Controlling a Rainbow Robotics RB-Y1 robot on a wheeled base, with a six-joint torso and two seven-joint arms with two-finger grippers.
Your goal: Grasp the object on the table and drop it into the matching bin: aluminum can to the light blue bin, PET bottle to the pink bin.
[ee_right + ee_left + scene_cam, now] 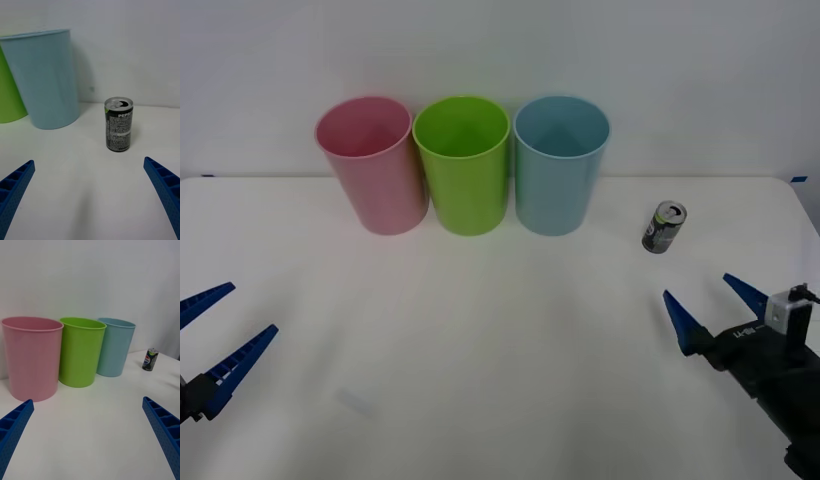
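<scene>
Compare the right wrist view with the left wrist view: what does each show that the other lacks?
Right wrist alone: the can's printed label up close, and the right gripper, open, aimed at the aluminum can. Left wrist alone: the pink bin and the left gripper, open. Both: the can upright on the table, the light blue bin and the lime green bin.
</scene>
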